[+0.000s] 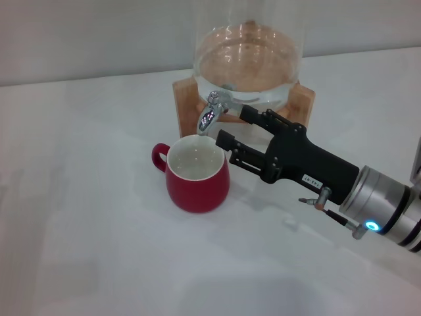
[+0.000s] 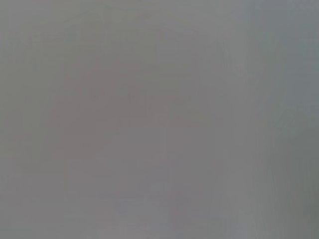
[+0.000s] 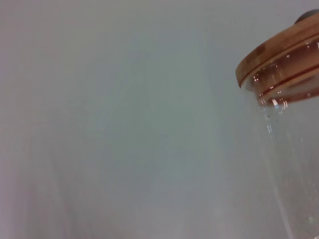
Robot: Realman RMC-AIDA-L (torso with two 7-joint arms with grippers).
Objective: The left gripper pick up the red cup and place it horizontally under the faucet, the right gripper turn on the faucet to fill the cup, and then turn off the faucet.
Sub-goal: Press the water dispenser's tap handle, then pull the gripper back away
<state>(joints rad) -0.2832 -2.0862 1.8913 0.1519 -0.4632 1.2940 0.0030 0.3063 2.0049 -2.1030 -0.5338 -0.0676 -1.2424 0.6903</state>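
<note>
Red cup [image 1: 197, 174] under faucet [image 1: 212, 116], just beside spread right gripper [image 1: 233, 125].

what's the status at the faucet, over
Right end effector open beside faucet. Left end effector out of view. Red cup upright under spout on table. Nothing in the way.

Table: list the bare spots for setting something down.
Free: the white table on the red cup handle's side, and the strip nearest the robot. Crowded: between cup, faucet and right gripper, which reaches in by the wooden stand.
</note>
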